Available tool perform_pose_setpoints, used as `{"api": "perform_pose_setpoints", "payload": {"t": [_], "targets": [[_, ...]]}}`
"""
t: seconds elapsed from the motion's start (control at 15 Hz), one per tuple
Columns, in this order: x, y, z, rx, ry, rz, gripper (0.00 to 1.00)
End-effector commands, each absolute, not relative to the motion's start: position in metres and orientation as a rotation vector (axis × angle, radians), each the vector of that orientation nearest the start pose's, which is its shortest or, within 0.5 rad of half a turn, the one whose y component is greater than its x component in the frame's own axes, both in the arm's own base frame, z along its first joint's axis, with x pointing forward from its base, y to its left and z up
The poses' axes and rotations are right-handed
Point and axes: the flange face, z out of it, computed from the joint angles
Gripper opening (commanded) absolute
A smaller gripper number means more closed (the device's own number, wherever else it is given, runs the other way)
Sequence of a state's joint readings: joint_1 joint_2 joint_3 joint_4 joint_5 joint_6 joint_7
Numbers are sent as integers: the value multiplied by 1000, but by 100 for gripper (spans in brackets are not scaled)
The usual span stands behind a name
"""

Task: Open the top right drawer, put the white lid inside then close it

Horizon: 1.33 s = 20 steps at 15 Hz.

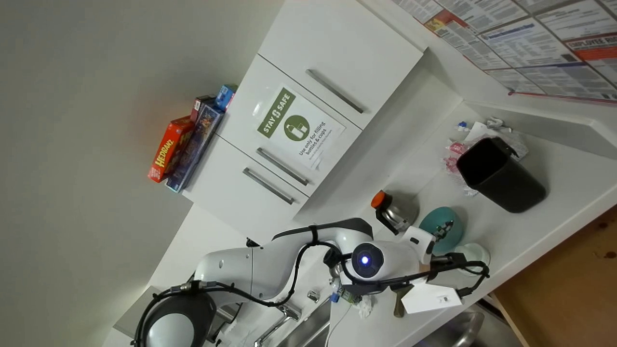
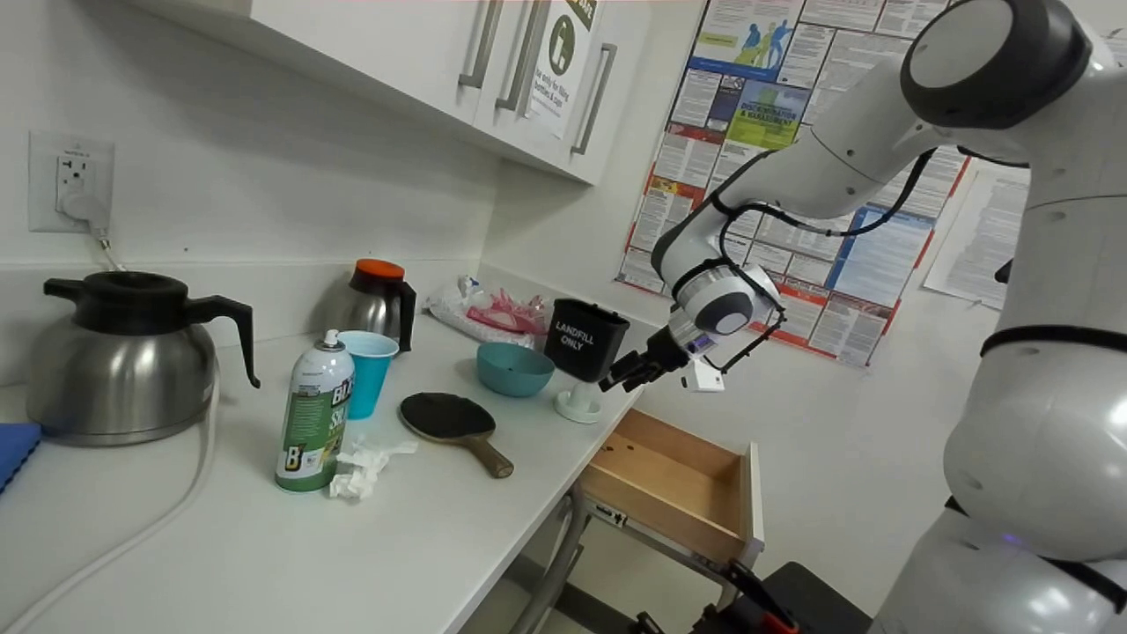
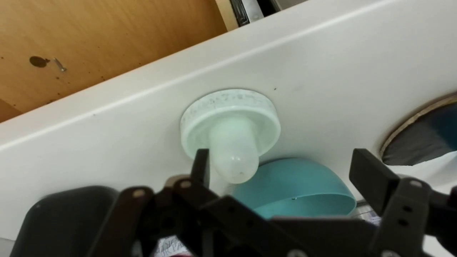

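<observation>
The top right drawer (image 2: 673, 471) is pulled open, its wood-brown inside bare except for a small screw in the wrist view (image 3: 117, 39). The drawer also shows in an exterior view (image 1: 569, 274). The white lid (image 2: 578, 407) lies on the counter near its front edge, with a rounded knob pointing up. In the wrist view the lid (image 3: 232, 101) is ahead of my open gripper (image 3: 285, 171); its knob appears between the fingertips, close to the left one. The gripper (image 2: 618, 385) is empty, above and beside the lid. The lid (image 1: 477, 253) is partly hidden by the gripper in an exterior view.
A teal bowl (image 2: 515, 370) stands just behind the lid. A black bin (image 2: 585, 339) stands beside it. A paddle (image 2: 449, 418), a spray can (image 2: 313, 423), a blue cup (image 2: 368, 374) and a steel jug (image 1: 400, 212) are on the counter. Cupboards (image 1: 308, 96) hang above.
</observation>
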<state>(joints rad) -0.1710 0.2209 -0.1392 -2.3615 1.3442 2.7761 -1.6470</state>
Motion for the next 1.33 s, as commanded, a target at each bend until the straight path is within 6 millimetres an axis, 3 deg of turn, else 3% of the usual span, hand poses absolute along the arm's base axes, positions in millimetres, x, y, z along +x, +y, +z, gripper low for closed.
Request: {"api": "perform_pose_setpoints", "payload": {"t": [0.0,0.33,0.67,1.27], "targets": [[474,-192,240,-2887,-161,-821,100],[494,-183,241,-2971,-217,-813,100],[518,-179,225,-3046,-284,-758,100],[552,-199,202,-3057,-313,-747,100]]}}
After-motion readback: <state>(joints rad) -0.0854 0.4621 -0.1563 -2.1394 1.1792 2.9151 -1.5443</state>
